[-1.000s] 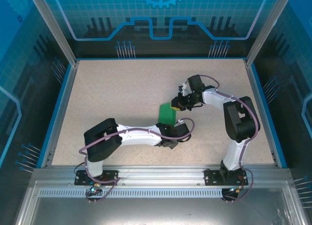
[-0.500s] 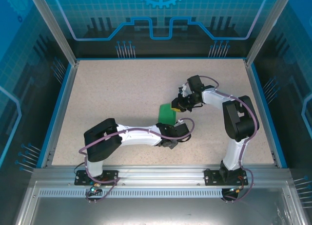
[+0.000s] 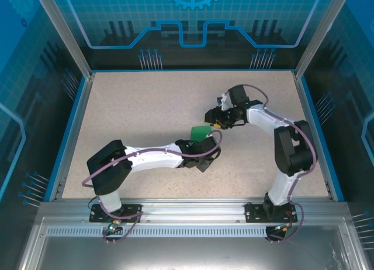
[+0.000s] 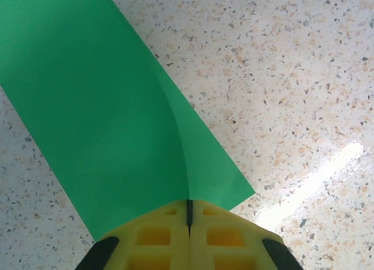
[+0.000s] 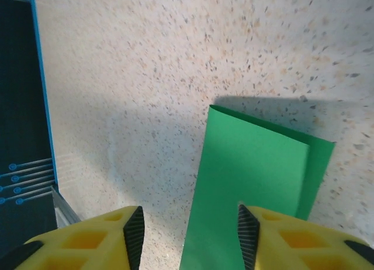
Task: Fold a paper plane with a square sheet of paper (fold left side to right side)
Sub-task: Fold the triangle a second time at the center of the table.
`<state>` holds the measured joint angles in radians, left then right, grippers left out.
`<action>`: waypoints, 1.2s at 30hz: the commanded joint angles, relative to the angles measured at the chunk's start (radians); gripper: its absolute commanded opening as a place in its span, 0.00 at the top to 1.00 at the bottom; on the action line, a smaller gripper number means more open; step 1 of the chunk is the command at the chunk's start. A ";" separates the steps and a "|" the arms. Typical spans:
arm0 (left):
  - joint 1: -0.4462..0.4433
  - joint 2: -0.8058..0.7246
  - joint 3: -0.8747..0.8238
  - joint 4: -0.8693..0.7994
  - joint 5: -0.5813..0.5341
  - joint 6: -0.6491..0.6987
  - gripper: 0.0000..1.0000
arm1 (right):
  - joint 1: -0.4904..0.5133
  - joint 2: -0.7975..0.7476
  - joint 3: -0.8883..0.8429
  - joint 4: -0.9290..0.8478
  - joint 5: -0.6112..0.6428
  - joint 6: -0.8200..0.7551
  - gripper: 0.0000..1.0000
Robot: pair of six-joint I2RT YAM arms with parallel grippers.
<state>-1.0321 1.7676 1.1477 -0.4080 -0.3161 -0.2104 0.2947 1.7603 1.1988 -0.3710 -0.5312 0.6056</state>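
Note:
The square sheet of paper (image 4: 99, 100) is bright green, folded into a narrower strip, and lies on the speckled table. A soft crease runs along it to my left gripper (image 4: 189, 207), whose yellow jaws are shut on its near edge. From above, a small part of the paper (image 3: 200, 131) shows between the two grippers, with the left gripper (image 3: 200, 139) at its near side. My right gripper (image 5: 190, 235) is open and hovers over the paper's (image 5: 251, 176) right edge, where the top layer sits slightly short of the layer beneath. The right gripper (image 3: 211, 117) is beside the paper's far right corner.
The speckled table (image 3: 140, 106) stretches free to the left and far side. Blue-edged walls (image 3: 82, 94) and aluminium posts frame it. In the right wrist view the table's edge and a dark blue wall (image 5: 17, 106) run down the left.
The left arm has just shut its gripper on the paper, and less of the paper shows from above. The right gripper has shifted slightly toward the far side.

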 commanded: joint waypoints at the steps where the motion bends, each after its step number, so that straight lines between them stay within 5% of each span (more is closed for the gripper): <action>1: 0.033 -0.044 -0.036 0.046 0.126 -0.015 0.99 | -0.041 -0.128 -0.079 0.024 0.063 -0.016 0.46; 7: 0.113 -0.085 -0.075 0.077 0.287 -0.014 0.99 | -0.060 -0.281 -0.261 0.031 0.079 -0.019 0.49; 19: 0.258 -0.104 -0.105 0.052 0.443 0.026 0.99 | 0.128 -0.317 -0.513 0.165 0.082 0.179 0.99; 26: 0.287 -0.083 -0.103 0.017 0.425 0.071 1.00 | 0.254 -0.206 -0.512 0.210 0.136 0.270 1.00; 36: 0.307 -0.038 -0.090 0.011 0.411 0.114 1.00 | 0.285 -0.144 -0.464 0.086 0.186 0.247 1.00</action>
<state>-0.7368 1.7069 1.0557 -0.3721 0.0872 -0.1295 0.5613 1.6012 0.7094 -0.2344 -0.3729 0.8532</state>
